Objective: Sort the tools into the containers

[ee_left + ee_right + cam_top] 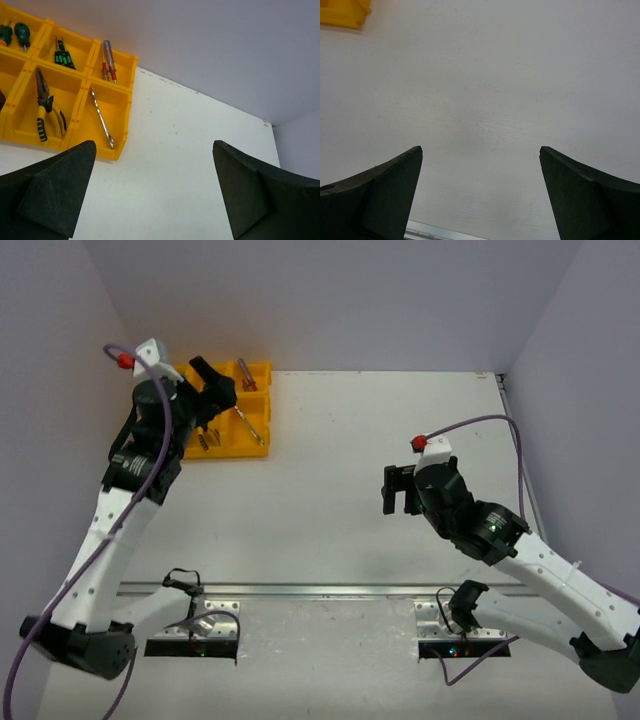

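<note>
Two sets of fingers stand wide apart, clamped on nothing: the left fingers (45, 195) hang by the yellow tray (50, 142), upper left of the top view; the right fingers (375, 195) hover over bare desk (485, 90), right of centre. In separate tray compartments lie yellow pliers (44, 107), a silver tool (101, 120), red screwdrivers (107, 60) and green screwdrivers (15, 34).

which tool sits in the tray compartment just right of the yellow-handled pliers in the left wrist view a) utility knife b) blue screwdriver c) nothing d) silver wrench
d, a slim silver wrench lies alone in the compartment beside the yellow-handled pliers in the yellow tray
</note>
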Motion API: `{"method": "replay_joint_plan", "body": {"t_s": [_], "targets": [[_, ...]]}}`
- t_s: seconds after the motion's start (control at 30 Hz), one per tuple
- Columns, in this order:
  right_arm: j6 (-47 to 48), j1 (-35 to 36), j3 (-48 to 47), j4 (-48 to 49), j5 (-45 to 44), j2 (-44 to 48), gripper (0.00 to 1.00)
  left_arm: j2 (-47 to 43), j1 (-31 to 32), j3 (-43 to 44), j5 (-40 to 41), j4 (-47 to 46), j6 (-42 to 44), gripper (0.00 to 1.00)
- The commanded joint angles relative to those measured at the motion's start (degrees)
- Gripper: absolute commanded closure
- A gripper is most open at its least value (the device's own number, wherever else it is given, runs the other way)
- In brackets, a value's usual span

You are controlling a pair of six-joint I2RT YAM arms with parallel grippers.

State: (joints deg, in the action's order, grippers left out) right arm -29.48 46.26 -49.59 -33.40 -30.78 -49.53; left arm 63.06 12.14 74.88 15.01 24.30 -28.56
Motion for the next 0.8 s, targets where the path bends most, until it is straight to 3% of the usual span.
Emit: {"method": "replay_joint_plan", "body": {"t_s": [0.0,0.2,0.5,0.77], "targets": [[3.0,-0.1,-2.4,-4.3,-8.6,4.3,0.01,-8.9,0.2,-9.6,1.9,5.3,4.6,0.0],[2.8,-0.1,-7.6,-14.9,-11.9,9.3,0.01,-20.9,0.2,-13.1,7.1,11.3,10.8,0.0],[5.0,-0.1,-8.1,-19.8,-13.0,18.2,0.01,-41.8,0.4,-30.8,4.8,0.1,15.4,0.0],[6.7,-0.1,-3.5,-17.7,-11.8,21.8,0.01,-47.2,0.5,-34.8,2.3,-1.4,15.0,0.0]]}}
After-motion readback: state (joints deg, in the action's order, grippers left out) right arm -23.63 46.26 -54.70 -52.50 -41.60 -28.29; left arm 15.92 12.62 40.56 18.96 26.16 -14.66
